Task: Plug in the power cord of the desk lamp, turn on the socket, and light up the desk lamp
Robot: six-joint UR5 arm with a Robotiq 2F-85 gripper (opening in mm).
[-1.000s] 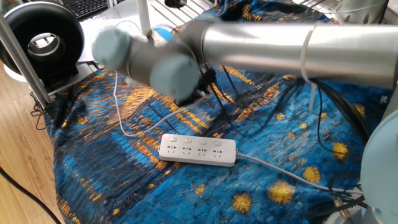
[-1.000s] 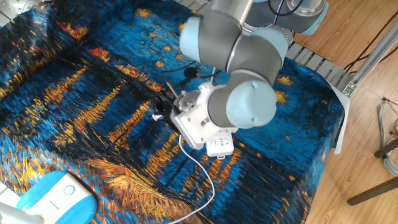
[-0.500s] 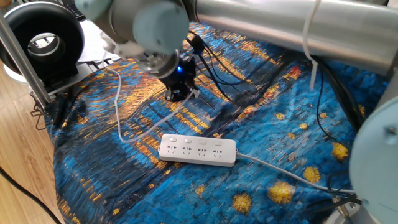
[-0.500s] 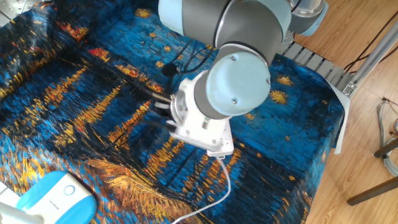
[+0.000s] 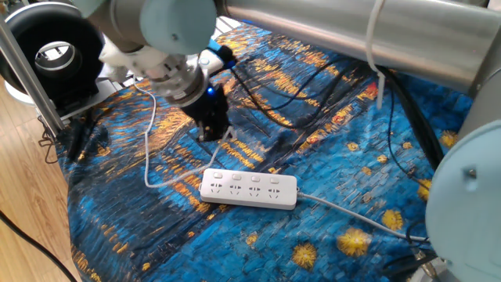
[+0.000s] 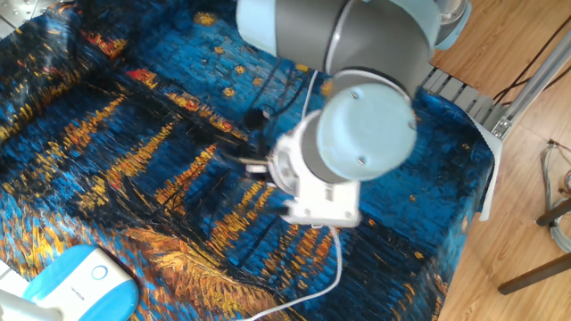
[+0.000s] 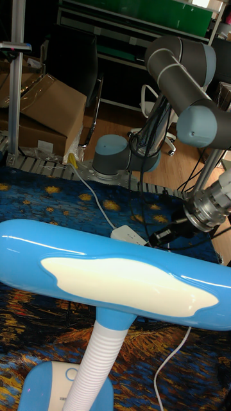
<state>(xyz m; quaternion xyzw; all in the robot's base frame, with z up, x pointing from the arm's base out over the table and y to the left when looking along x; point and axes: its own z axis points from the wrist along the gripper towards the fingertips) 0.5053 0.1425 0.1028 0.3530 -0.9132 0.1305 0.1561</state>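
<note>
**Wrist swings up toward the strip, cord in tow**

In one fixed view we see the gripper higher and further left than half a second ago, now just at 12 o'clock of the socket and above the cloth; the power cord trails from it in a loop out to 9 o'clock and back toward the strip; we read this as the plug being carried in for insertion, nothing plugged yet; the jaws are dark and blurred, so we cannot tell how wide they stand or whether the plug sits between them; all four outlets look empty.

In the other fixed view the arm's wrist has slid right and now covers nearly all of the socket; the gripper itself is barely visible at 9 o'clock of the wrist; the cord hangs down at 6 o'clock; the desk lamp shows only its blue base, cut off at the lower left corner.

In the tall fixed view the lamp's head fills the foreground and is unlit; the gripper is a dark shape at 3 o'clock beside the socket, with the plug impossible to make out.
</note>
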